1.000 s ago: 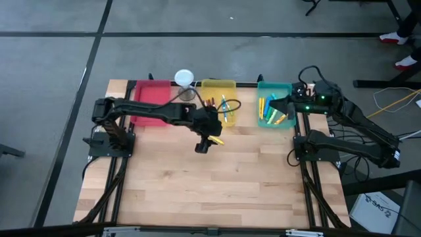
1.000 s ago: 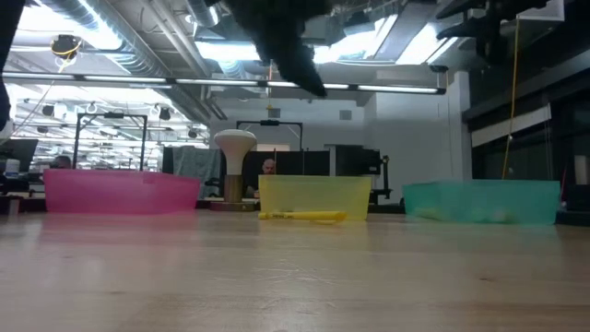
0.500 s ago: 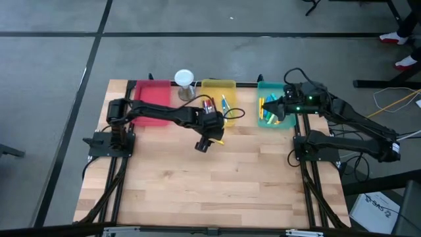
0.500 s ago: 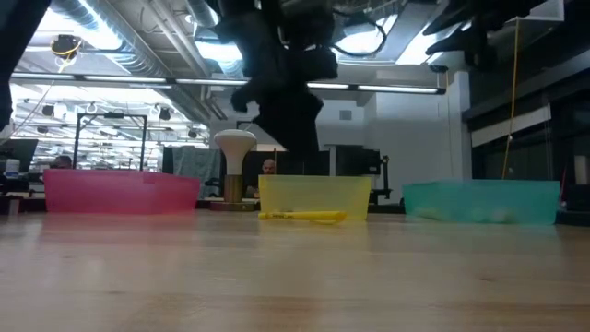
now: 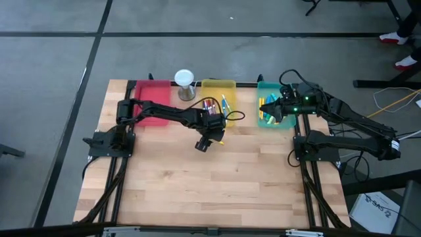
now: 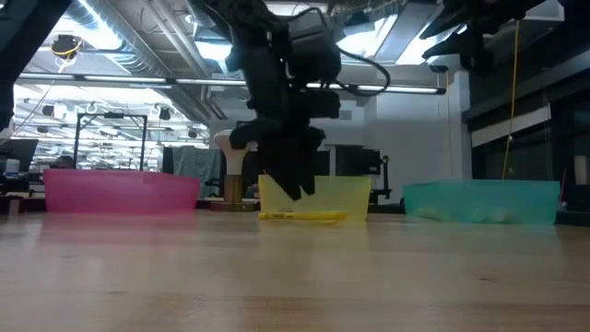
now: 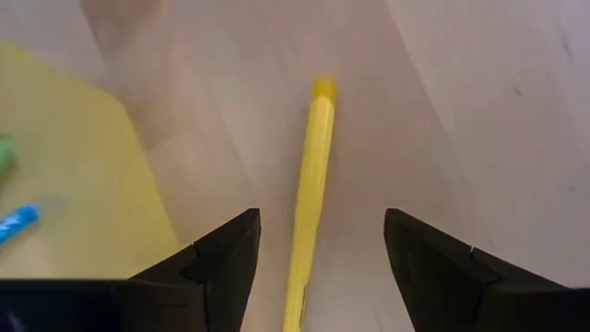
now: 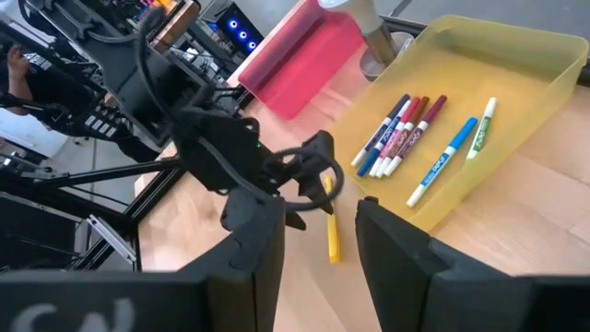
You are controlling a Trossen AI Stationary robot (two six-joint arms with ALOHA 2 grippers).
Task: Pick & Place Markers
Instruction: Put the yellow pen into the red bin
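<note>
The left gripper (image 7: 318, 267) hangs low over a yellow marker (image 7: 311, 184) lying on the desk (image 5: 217, 184) just in front of the yellow tray (image 5: 231, 84), jaws spread to either side of the barrel. Best to drop straight down, keep the marker centred, and close only near the wood. The right gripper (image 8: 318, 240) hovers above the teal tray (image 5: 284, 124), jaws part open, empty. The marker's near end is cut off in the left wrist view, and the fingers are not yet touching the marker.
</note>
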